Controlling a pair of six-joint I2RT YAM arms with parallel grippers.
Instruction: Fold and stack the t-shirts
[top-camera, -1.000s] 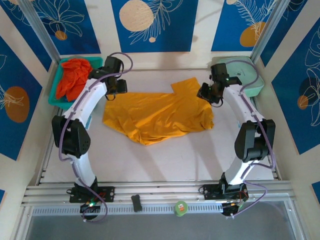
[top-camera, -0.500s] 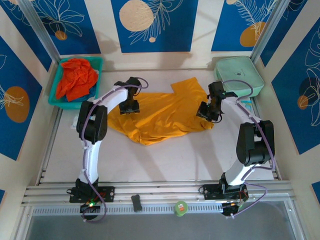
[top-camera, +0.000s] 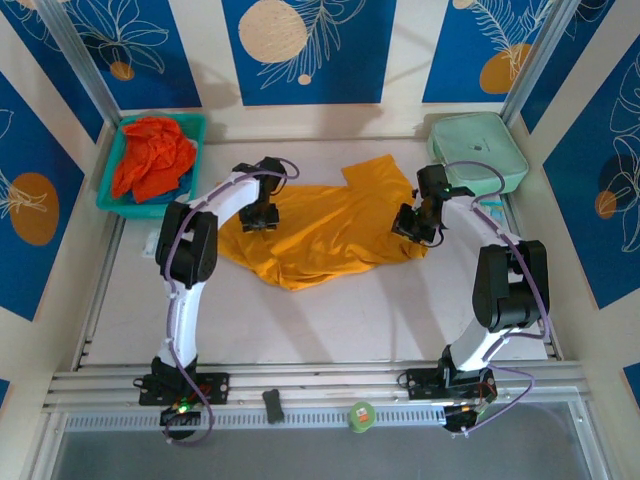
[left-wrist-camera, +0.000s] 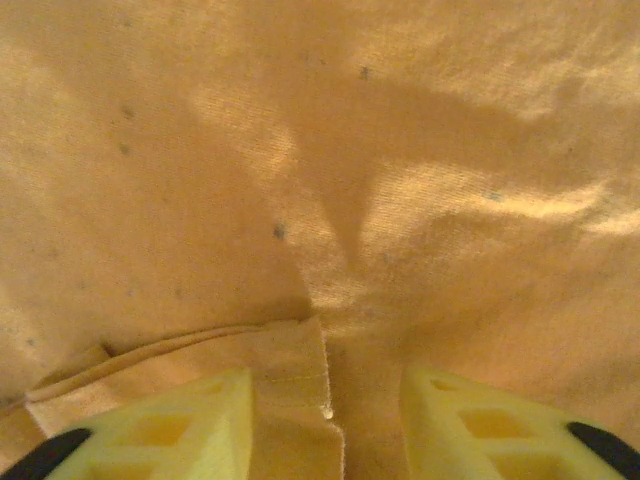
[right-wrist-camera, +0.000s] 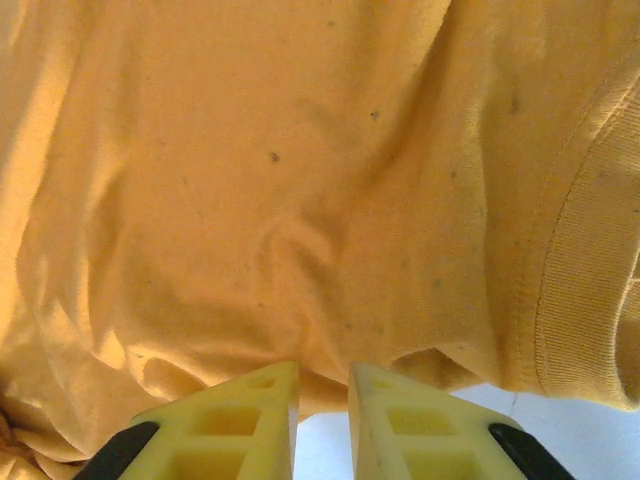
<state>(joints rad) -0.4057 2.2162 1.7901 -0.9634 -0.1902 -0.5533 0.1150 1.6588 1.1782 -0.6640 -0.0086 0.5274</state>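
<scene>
The yellow-orange t-shirt (top-camera: 330, 235) lies crumpled and partly spread across the middle of the white table (top-camera: 330, 330), with one sleeve poking toward the upper centre of the top view and a rumpled point of cloth hanging toward the lower centre. The left gripper (top-camera: 262, 218) is down on the shirt's left part, and the right gripper (top-camera: 411, 226) is down at the shirt's right edge. In the left wrist view the left gripper (left-wrist-camera: 325, 378) has its two yellow fingers (left-wrist-camera: 190, 420) plainly apart and pressed against the cloth, with a stitched hem (left-wrist-camera: 200, 340) and its cut corner lying in the gap between them, so the jaws stand parted and have not closed on the fabric. In the right wrist view the right gripper (right-wrist-camera: 323, 370) has its fingers (right-wrist-camera: 240, 410) drawn almost together, leaving a thin slit. The shirt's edge sits right at the tips, with bare table below, but whether cloth is pinched there cannot be told. A ribbed band (right-wrist-camera: 575, 270) runs down the right side of that view. The red-orange t-shirt (top-camera: 152, 158) is bunched inside the teal basket (top-camera: 108, 190) at the upper left, well apart from both grippers, and a mint-green case (top-camera: 480, 150) rests at the upper right, just behind the right arm.
</scene>
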